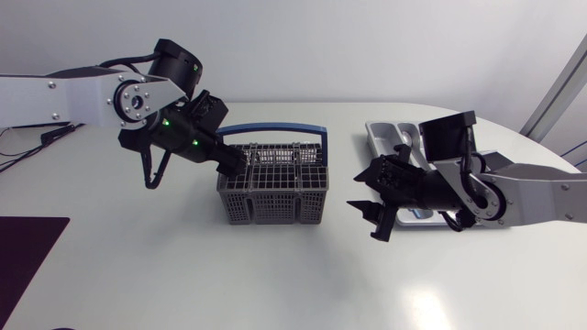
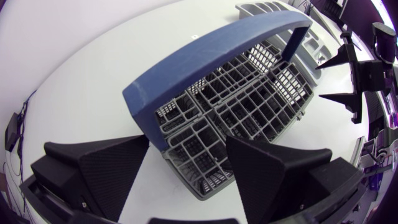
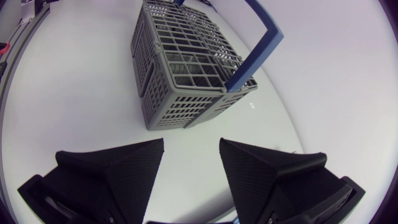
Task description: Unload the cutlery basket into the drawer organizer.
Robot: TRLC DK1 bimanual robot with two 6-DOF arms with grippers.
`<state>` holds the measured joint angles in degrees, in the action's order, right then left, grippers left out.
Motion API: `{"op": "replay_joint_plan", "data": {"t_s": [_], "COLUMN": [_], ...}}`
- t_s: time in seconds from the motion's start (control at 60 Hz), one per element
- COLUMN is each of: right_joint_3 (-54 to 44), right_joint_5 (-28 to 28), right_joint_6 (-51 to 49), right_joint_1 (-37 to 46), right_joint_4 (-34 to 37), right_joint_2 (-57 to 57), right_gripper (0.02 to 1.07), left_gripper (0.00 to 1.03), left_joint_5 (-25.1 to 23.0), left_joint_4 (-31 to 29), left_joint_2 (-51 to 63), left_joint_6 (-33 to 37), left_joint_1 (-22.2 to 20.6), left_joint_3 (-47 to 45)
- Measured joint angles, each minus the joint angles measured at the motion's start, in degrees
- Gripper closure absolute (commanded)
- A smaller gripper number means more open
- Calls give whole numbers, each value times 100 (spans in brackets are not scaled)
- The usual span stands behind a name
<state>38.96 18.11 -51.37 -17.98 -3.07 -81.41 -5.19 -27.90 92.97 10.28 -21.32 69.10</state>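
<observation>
- The right gripper (image 1: 376, 215) is hovering over the white table (image 1: 183, 275), at about 4 o'clock from the basket in the head view. Its two black wedge fingers are standing wide apart and gripping nothing. In the right wrist view, the right gripper (image 3: 189, 168) is showing only bare tabletop in the gap.
- The grey plastic lattice cutlery basket (image 1: 273, 188) is standing upright near the table's middle, and its blue arched handle (image 1: 275, 128) is rising over it. The cutlery basket (image 3: 186, 68) is lying ahead of the right gripper, well apart from it.
- The left gripper (image 1: 234, 163) is hanging over the basket's 9 o'clock end. In the left wrist view, the left gripper (image 2: 186, 168) is spread open and clamping nothing. The near corner of the cutlery basket (image 2: 249, 106) is showing in the gap between the fingers; whether they are touching it cannot be told.
- The light grey moulded drawer organizer (image 1: 393, 137) is lying at 2 o'clock from the basket, apart from it. The right arm is partly covering it.
</observation>
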Motion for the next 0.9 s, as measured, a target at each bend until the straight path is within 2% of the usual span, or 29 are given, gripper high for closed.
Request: {"op": "replay_joint_plan", "data": {"t_s": [0.517,0.75,0.85,0.9], "right_joint_3": [0,-7,-68,-146], "right_joint_5": [-46,-44,-42,-39], "right_joint_6": [-2,0,37,83], "right_joint_1": [-107,-116,-114,-105], "right_joint_4": [0,2,7,7], "right_joint_2": [-31,-20,247,479], "right_gripper": [41,37,37,33], "left_gripper": [4,4,4,4], "left_joint_5": [146,146,175,236], "left_joint_4": [0,-4,-4,0], "left_joint_2": [28,-42,-328,-575], "left_joint_6": [-146,-122,-79,-11], "left_joint_1": [-310,42,238,323], "left_joint_3": [203,210,181,118]}}
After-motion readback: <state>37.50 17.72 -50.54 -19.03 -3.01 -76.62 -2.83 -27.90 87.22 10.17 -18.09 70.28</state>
